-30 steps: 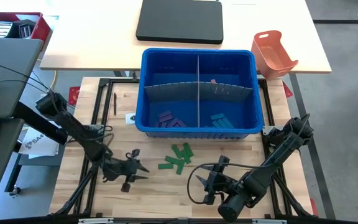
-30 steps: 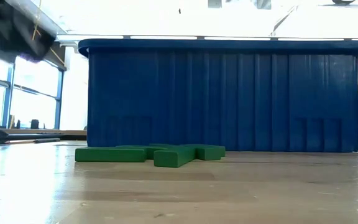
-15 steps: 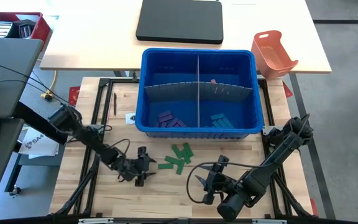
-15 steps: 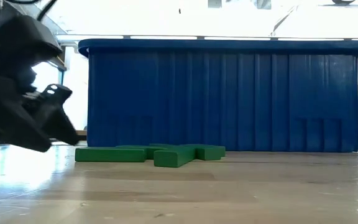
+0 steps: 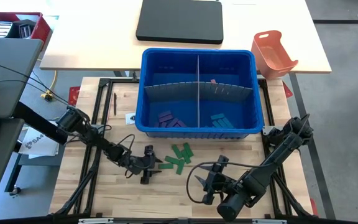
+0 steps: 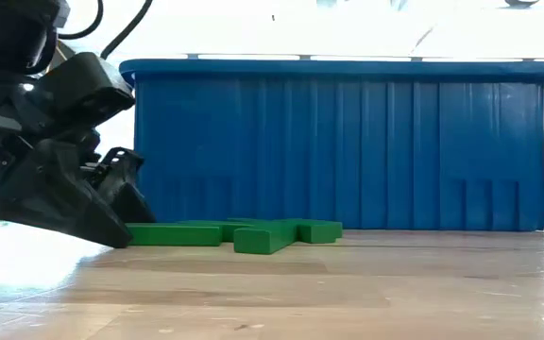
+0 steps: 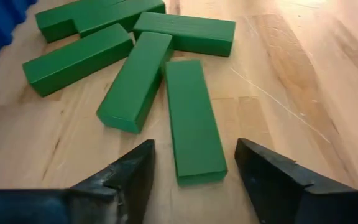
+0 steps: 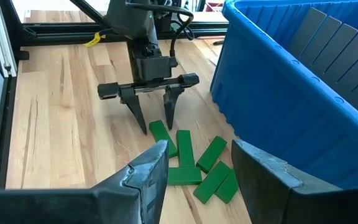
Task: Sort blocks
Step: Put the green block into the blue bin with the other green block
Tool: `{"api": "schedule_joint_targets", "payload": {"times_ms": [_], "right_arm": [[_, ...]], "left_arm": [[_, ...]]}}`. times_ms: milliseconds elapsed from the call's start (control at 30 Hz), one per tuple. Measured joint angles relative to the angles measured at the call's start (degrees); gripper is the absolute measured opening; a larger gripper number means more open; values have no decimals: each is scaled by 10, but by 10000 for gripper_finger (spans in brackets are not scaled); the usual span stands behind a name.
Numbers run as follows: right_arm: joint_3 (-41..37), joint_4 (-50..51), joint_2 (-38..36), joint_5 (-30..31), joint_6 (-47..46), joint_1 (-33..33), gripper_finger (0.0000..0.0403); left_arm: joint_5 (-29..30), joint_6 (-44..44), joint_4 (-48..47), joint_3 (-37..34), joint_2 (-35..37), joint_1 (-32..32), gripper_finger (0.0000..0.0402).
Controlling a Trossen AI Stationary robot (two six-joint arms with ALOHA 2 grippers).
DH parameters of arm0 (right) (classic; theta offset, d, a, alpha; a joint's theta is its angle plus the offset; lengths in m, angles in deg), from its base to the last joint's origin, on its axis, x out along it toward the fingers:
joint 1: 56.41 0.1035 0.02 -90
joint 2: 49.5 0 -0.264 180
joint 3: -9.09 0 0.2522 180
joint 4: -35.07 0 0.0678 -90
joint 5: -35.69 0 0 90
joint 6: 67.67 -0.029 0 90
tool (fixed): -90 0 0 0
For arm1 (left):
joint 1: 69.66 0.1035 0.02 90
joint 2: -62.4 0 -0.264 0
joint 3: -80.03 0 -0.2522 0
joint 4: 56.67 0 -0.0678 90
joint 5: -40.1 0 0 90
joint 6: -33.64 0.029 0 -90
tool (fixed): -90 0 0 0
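Several green blocks [image 5: 178, 158] lie flat in a loose heap on the wooden table [image 5: 104, 186], in front of the blue bin [image 5: 197, 93]. My left gripper [image 5: 157, 165] is low at the heap's left side and open. Its fingers stand on either side of the near end of one green block [image 7: 191, 121] without visibly touching it. My right gripper [image 8: 197, 180] hangs open above the table to the right of the heap, holding nothing. Purple blocks [image 5: 169, 118], blue blocks [image 5: 219, 119] and a pink block [image 5: 213, 81] lie inside the bin.
A grey slotted divider [image 5: 197, 90] splits the bin into compartments. The bin's front wall [image 6: 338, 142] rises just behind the heap. An orange-red tray [image 5: 272, 53] and a black pad [image 5: 180, 20] sit on the far table. Black frame rails [image 5: 98, 124] run along the table's sides.
My left gripper has come down to the table and moved right toward the green heap, ending with its fingers astride the nearest block's end. The blocks have not moved.
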Motion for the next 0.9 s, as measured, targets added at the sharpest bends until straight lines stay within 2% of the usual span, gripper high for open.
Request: {"api": "schedule_joint_targets", "payload": {"times_ms": [233, 400, 567, 667, 767, 900], "right_arm": [[0, -1, 0, 0, 0, 0, 171], [0, -1, 0, 0, 0, 2, 171], [0, -1, 0, -2, 2, 11, 171], [0, -1, 0, -2, 2, 16, 171], [0, -1, 0, 6, 2, 21, 171], [0, 0, 0, 25, 4, 24, 171]], "left_arm": [[-6, 7, -3, 1, 0, -1, 96], [-5, -8, -22, -2, 22, -13, 90], [-12, -31, -81, 21, 117, -53, 90], [1, -11, -162, 69, 182, -79, 90], [38, 29, -236, 147, 231, -90, 90], [71, 102, -375, 281, 255, -62, 90]]}}
